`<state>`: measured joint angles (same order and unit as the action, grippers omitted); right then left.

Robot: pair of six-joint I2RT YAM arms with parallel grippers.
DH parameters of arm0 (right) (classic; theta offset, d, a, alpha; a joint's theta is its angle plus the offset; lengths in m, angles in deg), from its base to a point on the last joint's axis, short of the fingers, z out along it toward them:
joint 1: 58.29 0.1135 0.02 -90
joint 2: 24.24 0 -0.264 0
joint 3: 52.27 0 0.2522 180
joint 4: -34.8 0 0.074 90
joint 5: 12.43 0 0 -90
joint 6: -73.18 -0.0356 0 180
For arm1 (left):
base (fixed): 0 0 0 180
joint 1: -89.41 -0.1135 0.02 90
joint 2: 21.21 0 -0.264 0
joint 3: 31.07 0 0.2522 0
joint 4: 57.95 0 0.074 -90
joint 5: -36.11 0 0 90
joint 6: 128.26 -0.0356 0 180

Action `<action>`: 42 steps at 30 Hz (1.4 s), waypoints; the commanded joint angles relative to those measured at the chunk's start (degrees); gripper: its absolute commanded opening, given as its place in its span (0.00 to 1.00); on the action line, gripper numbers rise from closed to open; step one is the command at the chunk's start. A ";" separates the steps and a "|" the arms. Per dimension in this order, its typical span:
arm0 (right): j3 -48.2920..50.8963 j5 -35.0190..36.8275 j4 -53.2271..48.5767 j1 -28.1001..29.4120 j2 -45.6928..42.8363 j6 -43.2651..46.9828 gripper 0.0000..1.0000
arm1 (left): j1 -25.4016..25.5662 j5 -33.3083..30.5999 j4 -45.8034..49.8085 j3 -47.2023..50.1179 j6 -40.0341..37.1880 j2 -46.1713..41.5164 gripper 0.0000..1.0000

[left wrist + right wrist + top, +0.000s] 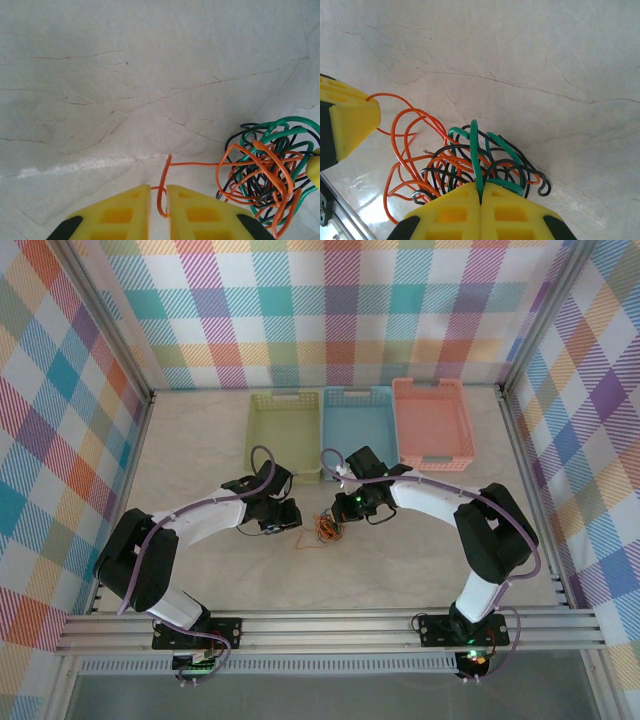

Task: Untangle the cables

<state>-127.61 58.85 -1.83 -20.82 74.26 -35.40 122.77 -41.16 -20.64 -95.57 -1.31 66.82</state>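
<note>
The pale marbled bench (200,570) carries, near its middle, the small tangle of thin orange, green and black cables (327,528). The right claw (481,192) pinches a green strand (474,145), apparently anchoring the bundle. The left claw (158,200) is closing on an orange strand (195,163), probably to draw it free.

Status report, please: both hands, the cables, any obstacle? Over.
Left hand nearly shut around an orange strand, grip unsure. Right hand shut on a green strand. The cables: one tangle between the hands. Three baskets behind, apart.
</note>
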 commanded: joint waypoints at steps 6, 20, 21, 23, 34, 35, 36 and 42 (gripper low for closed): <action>0.32 -1.23 0.66 -0.23 -1.55 0.17 0.00 | 0.74 -2.36 1.68 -1.02 -1.54 -1.59 0.00; 0.15 -0.62 0.32 -0.56 -1.34 -0.53 0.00 | 0.48 -7.32 9.97 -0.33 -4.47 -14.42 0.00; 0.15 -0.62 0.29 -0.56 -1.29 -0.53 0.00 | 0.34 -7.53 10.40 -0.07 -4.58 -15.40 0.00; 0.23 -0.52 0.45 -0.57 -1.38 -0.57 0.00 | -0.08 -8.34 11.85 0.16 -5.02 -17.11 0.00; 0.32 -0.18 0.30 -0.65 -1.38 -0.78 0.00 | -6.27 -8.69 17.53 1.93 -7.11 -27.97 0.00; 0.32 -0.18 0.34 -0.65 -1.38 -0.82 0.00 | -6.57 -8.62 17.81 2.08 -7.24 -28.37 0.00; 0.32 -0.17 0.36 -0.65 -1.38 -0.83 0.00 | -7.04 -8.49 17.94 2.18 -7.46 -28.85 0.00; 0.32 0.09 0.36 -0.65 -1.39 -1.06 0.00 | -10.44 -8.60 20.01 2.14 -8.15 -31.86 0.00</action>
<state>-127.61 58.96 -1.83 -21.21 74.26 -35.89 113.98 -49.53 -3.24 -94.02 -8.09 37.16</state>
